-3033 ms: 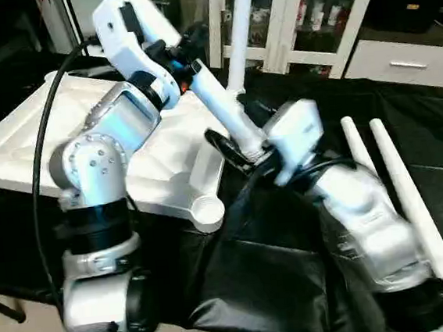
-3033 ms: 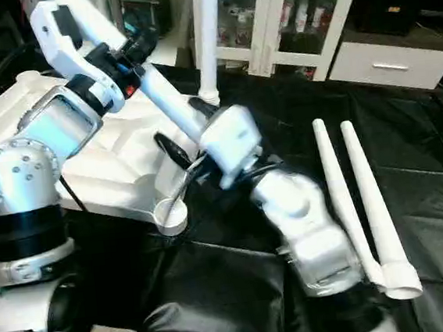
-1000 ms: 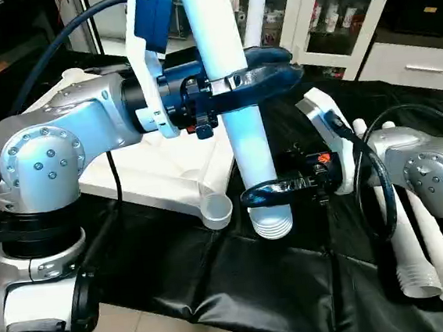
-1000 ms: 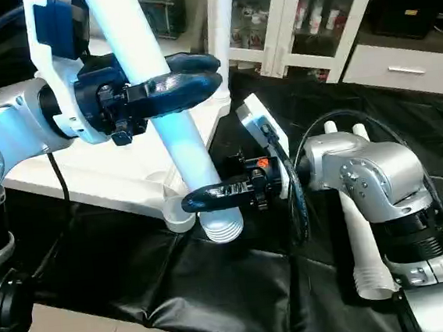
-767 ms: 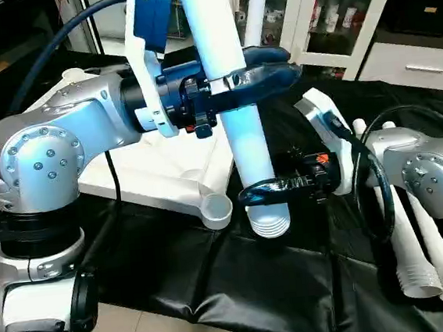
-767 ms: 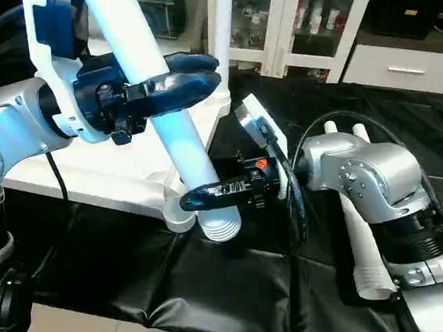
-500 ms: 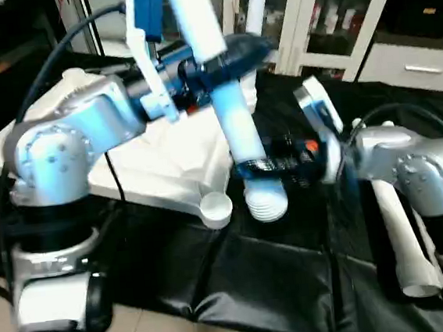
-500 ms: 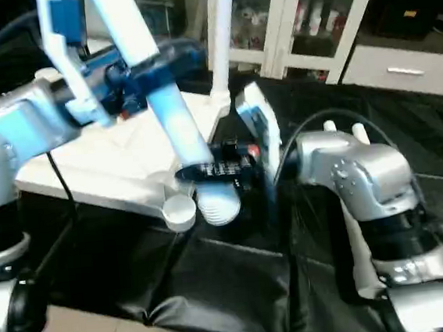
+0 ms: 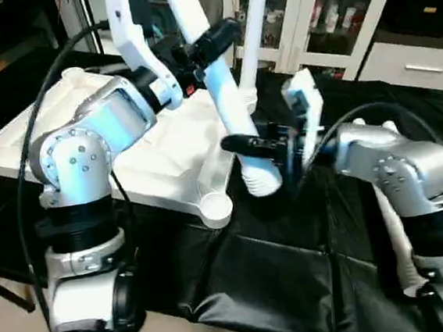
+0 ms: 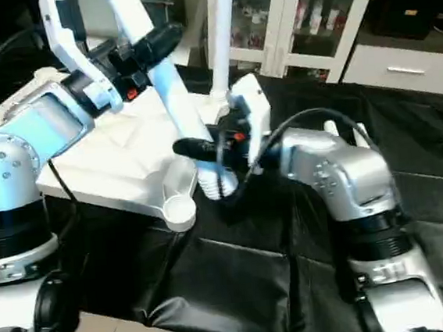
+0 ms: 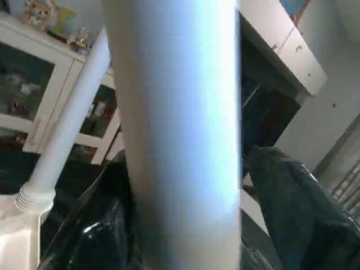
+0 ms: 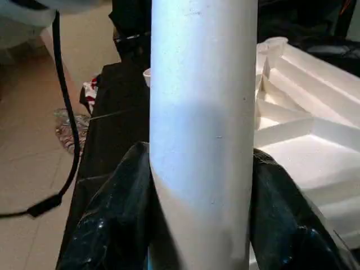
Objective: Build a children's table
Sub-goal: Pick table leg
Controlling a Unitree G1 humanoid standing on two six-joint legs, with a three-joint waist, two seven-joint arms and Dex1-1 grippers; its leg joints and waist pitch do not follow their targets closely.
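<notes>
The white tabletop [image 9: 61,126] lies ribbed side up on the black-covered work table, with an open round corner socket [image 9: 216,208] at its near corner. One white leg [image 9: 254,29] stands upright in the far corner socket. Both grippers hold another white leg [image 9: 222,95] tilted above the near corner. My left gripper [image 9: 213,37] is shut on its upper part, my right gripper [image 9: 252,146] shut just above its ribbed lower end [image 9: 262,182]. That end hangs right of and above the near socket. The right wrist view shows the leg [image 11: 180,129] [image 12: 202,124] filling the gap between the fingers.
Another white leg [image 9: 393,236] lies on the black cover at the right, mostly hidden behind my right arm. White cabinets with glass doors [image 9: 325,15] stand behind the table. The black cover [image 9: 257,288] drapes over the near edge.
The held leg now stands more upright. My right gripper has closed on it. The camera has also shifted.
</notes>
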